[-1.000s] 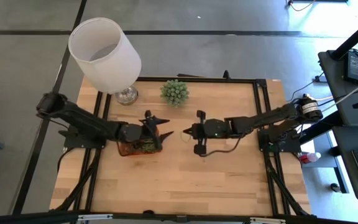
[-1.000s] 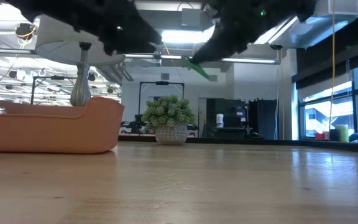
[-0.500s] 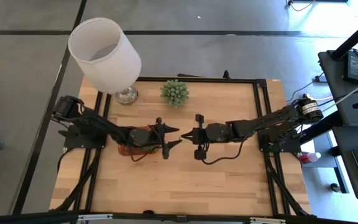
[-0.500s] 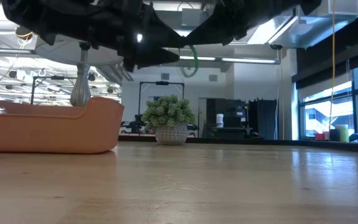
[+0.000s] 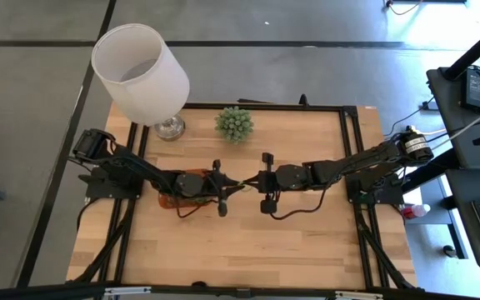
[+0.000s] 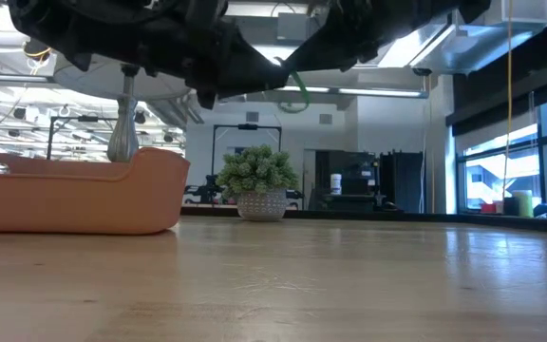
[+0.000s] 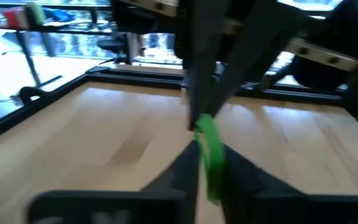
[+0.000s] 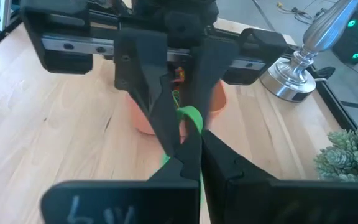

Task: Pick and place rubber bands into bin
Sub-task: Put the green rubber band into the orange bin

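A green rubber band (image 8: pixel 190 115) hangs in the air over the middle of the table, between my two grippers, which meet tip to tip. My left gripper (image 5: pixel 237 182) reaches in from the table's left and is closing on the band (image 7: pixel 210 149). My right gripper (image 5: pixel 248 180) comes from the right and is shut on it. In the low view the band (image 6: pixel 297 95) shows as a small loop below the dark fingers. The orange bin (image 5: pixel 172 198) stands on the table under the left arm's wrist, with several rubber bands (image 8: pixel 178 76) inside. My left gripper closes on the green band's lower part (image 7: pixel 205 127) with its two fingertips, coming level from the table's left. The band is lifted clear of the table. My right gripper pinches the band's upper end (image 8: pixel 186 132) between its shut fingertips (image 8: pixel 213 155), level from the table's right. The band's free loop (image 6: pixel 298 97) hangs a little below the fingers, well above the wood.
A lamp with a large white shade (image 5: pixel 140 73) and a metal foot (image 5: pixel 170 127) stands at the far left. A spiky green plant (image 5: pixel 234 123) sits at the far middle. Bare wood (image 5: pixel 248 242) lies toward the near edge.
My left gripper has gone from above the bin toward the table's right, up to the right gripper's tips, and is closing on the green band. The band, first a slanted strip below the right gripper, now hangs as a small loop between both.
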`<act>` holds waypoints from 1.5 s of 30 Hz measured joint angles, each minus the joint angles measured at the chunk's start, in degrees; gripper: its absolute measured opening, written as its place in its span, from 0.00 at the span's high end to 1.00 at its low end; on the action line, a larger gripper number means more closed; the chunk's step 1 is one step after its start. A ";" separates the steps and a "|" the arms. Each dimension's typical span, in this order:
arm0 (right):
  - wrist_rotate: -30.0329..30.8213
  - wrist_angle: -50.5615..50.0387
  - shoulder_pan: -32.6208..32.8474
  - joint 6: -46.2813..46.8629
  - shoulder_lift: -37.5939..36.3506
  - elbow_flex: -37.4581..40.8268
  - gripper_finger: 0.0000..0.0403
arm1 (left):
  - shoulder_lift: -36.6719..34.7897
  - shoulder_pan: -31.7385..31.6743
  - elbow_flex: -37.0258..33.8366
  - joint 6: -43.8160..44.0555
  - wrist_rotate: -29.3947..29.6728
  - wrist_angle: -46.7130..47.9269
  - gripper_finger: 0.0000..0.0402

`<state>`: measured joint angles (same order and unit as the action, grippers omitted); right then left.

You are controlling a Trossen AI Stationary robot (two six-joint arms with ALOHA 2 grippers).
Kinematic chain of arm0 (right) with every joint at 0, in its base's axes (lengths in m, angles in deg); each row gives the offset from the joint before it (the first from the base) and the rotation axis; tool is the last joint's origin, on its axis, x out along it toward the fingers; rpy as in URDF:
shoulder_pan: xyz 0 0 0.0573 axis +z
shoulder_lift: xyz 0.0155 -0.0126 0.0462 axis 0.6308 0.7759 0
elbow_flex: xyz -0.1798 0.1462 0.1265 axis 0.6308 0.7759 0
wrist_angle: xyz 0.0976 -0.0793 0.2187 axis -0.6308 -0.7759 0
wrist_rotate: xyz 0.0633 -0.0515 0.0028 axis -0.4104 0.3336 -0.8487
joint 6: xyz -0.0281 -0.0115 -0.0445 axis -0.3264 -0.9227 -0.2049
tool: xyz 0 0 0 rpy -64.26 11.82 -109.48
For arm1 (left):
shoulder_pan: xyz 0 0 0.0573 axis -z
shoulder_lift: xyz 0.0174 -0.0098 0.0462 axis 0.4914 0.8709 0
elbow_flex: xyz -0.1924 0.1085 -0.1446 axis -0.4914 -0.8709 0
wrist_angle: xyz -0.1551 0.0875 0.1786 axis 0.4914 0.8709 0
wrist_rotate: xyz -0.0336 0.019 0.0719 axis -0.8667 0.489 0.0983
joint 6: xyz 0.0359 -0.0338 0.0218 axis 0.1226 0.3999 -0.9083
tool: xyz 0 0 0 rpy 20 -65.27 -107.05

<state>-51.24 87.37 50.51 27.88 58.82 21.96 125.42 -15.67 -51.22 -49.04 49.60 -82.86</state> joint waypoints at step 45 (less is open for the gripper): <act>0.04 -12.21 4.59 24.52 0.04 12.73 0.69 | -28.48 2.86 0.00 36.09 -11.93 83.44 0.93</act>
<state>-51.20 75.16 55.10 52.40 58.86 34.69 96.94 -12.81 -51.22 -12.96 37.66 0.58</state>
